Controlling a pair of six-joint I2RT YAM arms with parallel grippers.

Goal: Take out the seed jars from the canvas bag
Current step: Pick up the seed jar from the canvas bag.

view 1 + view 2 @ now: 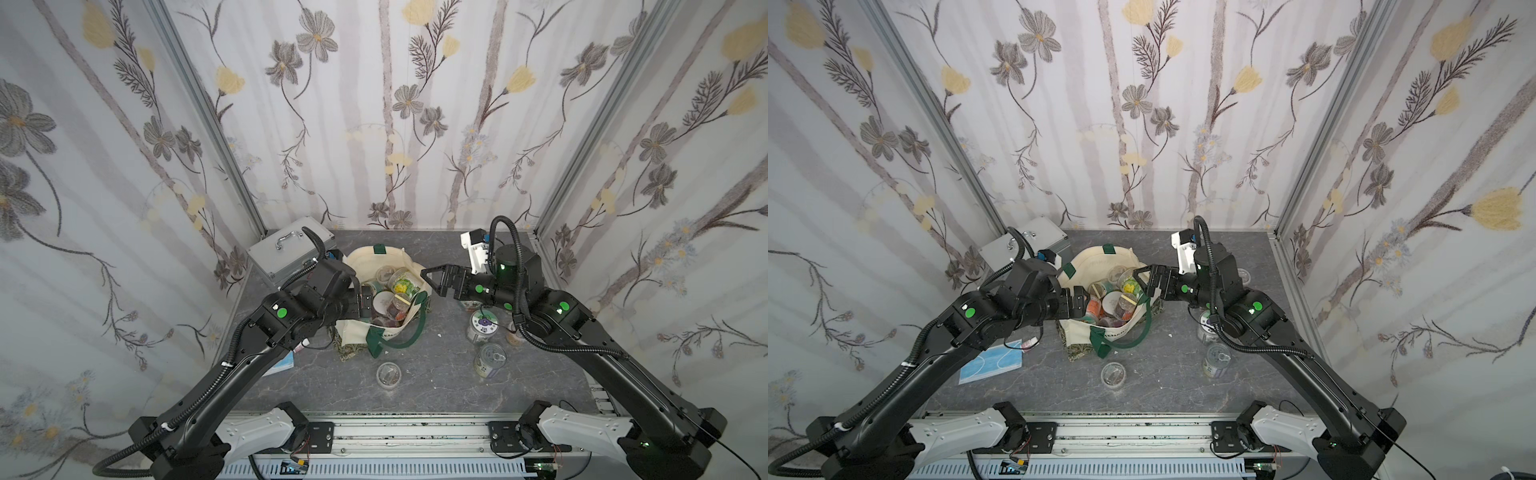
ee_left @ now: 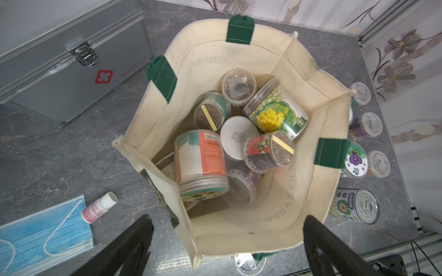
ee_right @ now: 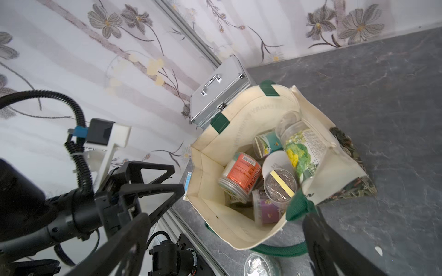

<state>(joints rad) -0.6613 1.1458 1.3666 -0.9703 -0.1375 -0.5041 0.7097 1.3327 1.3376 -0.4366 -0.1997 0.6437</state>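
The cream canvas bag (image 1: pixel 365 257) with dark green handles is stood open at the middle of the grey marbled worktop (image 1: pixel 436 386) in both top views. Seven seed jars (image 2: pixel 201 162) are counted inside it in the left wrist view: one orange-labelled, one yellow-flowered, two with a yellow strip across the end, one white-lidded, one short and clear, and one half buried beneath. Six more small containers are seen outside the bag in that view. Five are ranged down the right of the frame, among them a purple-flower lid (image 2: pixel 355 160) and a ring-pull tin (image 2: pixel 356 208) stood upright. One clear jar (image 2: pixel 248 262) is cut off at the lower edge. In the top views some of these are covered by the right arm.

The left hand (image 2: pixel 227 218) is held over the bag's mouth, its two fingers spread wide with nothing between them. The right hand (image 1: pixel 431 283) is poised at the bag's right rim, likewise spread wide and empty.

One silver metal case (image 2: pixel 71 71), one blue face mask (image 2: pixel 43 231) and one small pink-labelled bottle (image 2: pixel 99 206) are placed at the left of the left wrist frame. The red cross mark on the case is shown in that view alone. The leafy patterned base (image 3: pixel 354 186) of the bag is shown most fully in the right wrist view.
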